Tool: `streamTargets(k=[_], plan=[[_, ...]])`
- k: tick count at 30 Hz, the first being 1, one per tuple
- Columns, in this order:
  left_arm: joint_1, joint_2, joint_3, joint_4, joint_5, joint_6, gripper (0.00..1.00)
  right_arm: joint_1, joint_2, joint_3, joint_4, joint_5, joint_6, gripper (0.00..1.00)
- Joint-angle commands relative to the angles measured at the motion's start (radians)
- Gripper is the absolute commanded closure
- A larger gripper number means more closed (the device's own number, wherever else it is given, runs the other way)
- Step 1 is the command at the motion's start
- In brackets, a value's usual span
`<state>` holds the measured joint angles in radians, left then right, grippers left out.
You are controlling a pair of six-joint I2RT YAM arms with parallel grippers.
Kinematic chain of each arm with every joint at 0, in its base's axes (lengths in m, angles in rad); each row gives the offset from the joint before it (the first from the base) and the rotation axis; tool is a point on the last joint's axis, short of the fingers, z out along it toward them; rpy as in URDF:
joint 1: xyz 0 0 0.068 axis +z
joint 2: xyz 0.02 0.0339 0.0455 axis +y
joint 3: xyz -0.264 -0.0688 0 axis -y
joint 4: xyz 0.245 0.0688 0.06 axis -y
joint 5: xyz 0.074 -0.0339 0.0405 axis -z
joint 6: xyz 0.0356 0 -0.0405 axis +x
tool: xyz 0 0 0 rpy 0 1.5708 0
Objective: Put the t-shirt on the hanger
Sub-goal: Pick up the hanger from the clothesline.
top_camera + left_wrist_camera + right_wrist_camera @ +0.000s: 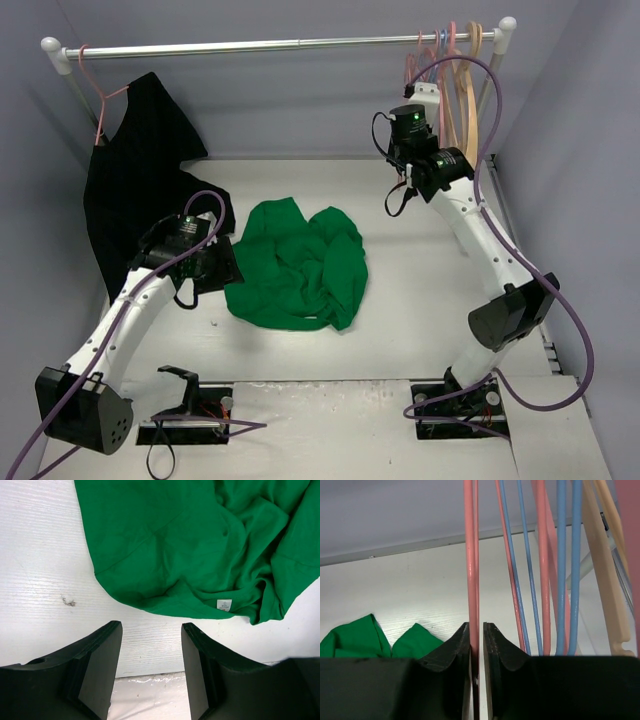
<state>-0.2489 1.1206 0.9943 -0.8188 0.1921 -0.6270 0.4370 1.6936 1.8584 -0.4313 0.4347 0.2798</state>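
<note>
- The shirt (300, 265) lies crumpled on the table (420, 300), just ahead of the left gripper (151, 627). It looks soft, light and floppy, so a pinch at the collar or a shoulder would likely serve best.
- The hanger (470, 555) hangs upright, its thin pink wire running between the right gripper's (476, 627) fingers. Stiff but slim, it may swing.
- The left jaws stand wide apart, holding nothing and clear of the cloth.
- The right jaws are slightly open around the wire. Blue hangers (561, 555) and tan hangers (600, 570) hang just to their right.
</note>
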Motion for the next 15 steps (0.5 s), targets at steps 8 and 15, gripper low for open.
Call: streamTargets(k=[8, 15], plan=[[-0.006, 0.002, 0.03, 0.024, 0.01, 0.012, 0.5, -0.006, -0.057, 0.03, 0.052, 0.035, -0.03, 0.97], [-0.006, 0.015, 0.04, 0.023, 0.015, 0.016, 0.5, 0.009, -0.077, 0.071, 0.081, -0.007, -0.157, 1.0]])
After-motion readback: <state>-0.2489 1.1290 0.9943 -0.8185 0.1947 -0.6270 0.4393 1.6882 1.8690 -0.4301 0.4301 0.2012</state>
